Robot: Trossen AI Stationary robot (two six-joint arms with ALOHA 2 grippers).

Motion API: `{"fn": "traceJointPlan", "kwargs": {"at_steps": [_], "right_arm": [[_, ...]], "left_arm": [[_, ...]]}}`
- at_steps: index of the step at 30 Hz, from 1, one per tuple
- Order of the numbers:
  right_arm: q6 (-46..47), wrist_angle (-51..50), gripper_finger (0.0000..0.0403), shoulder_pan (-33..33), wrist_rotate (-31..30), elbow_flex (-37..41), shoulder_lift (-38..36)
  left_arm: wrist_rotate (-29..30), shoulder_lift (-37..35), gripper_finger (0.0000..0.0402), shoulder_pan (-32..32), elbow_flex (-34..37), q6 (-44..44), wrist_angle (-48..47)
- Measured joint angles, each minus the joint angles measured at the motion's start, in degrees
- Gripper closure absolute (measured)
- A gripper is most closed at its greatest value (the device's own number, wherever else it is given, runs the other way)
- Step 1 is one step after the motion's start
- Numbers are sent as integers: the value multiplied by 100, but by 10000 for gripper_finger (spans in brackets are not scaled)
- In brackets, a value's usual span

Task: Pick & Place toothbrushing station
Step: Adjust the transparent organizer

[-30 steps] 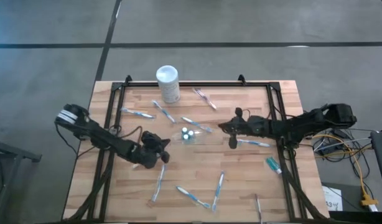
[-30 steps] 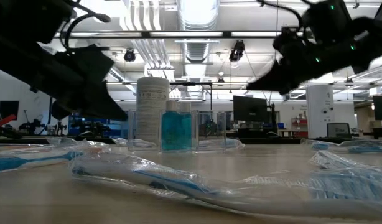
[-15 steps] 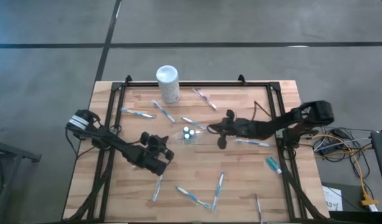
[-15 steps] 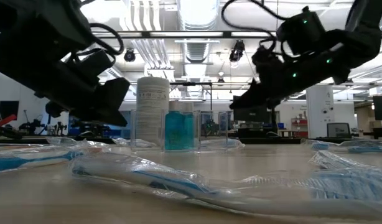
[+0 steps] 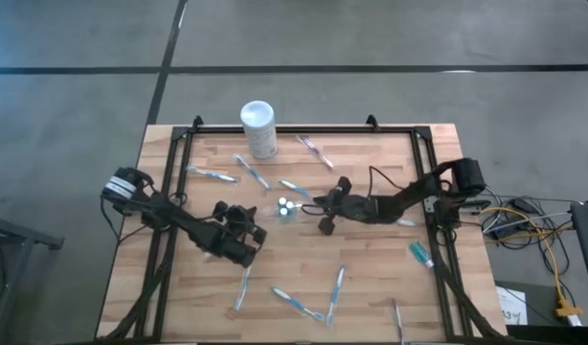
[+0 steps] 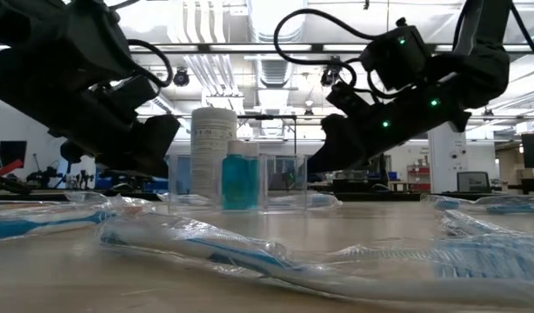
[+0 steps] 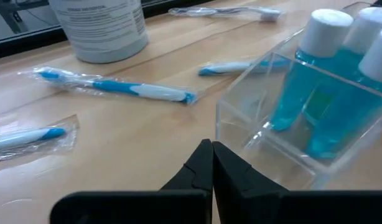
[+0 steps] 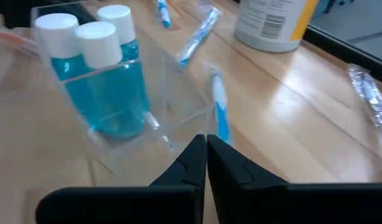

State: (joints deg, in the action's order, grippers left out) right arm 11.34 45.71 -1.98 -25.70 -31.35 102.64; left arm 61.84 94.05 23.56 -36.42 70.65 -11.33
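- My left gripper (image 5: 248,241) hangs over the middle-left of the wooden surface (image 5: 371,287), clenched on nothing; in my left wrist view its fingers (image 7: 203,169) meet tip to tip.
- My right gripper (image 5: 320,204) reaches in from the right side and is clenched empty too, its fingers (image 8: 200,155) pressed together just beside the toothbrushing station (image 5: 289,207).
- The toothbrushing station stands upright near the centre of the surface, between my two grippers, and neither holds it.
- It is a clear, colourless holder with straight see-through walls (image 7: 265,134), and white-capped bottles of blue liquid (image 8: 110,87) stand inside it.
- From my right wrist, the tips point at the holder's near wall; I cannot tell whether they touch it.
- From my left wrist, the holder sits just ahead of the tips, apart from them.
- A white canister (image 5: 259,127) with a yellow label stands at the far edge of the surface, well apart from the holder.
- Wrapped toothbrushes (image 5: 334,292) lie scattered flat around the surface, one (image 7: 116,87) lying between the canister and my left gripper.
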Motion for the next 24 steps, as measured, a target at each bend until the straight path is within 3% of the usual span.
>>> {"fn": "traceJointPlan", "kwargs": {"at_steps": [9,17,24], "right_arm": [[74,-26,390,-265,-21,-9,-4],[74,-26,390,-291,-14,-12,-4],[74,-50,390,-291,-21,113,-207]], "left_arm": [[-296,-20,401,-304,-25,-614,102],[-339,-20,400,-352,-31,-655,124],[-399,-54,376,-290,-34,-964,150]]}}
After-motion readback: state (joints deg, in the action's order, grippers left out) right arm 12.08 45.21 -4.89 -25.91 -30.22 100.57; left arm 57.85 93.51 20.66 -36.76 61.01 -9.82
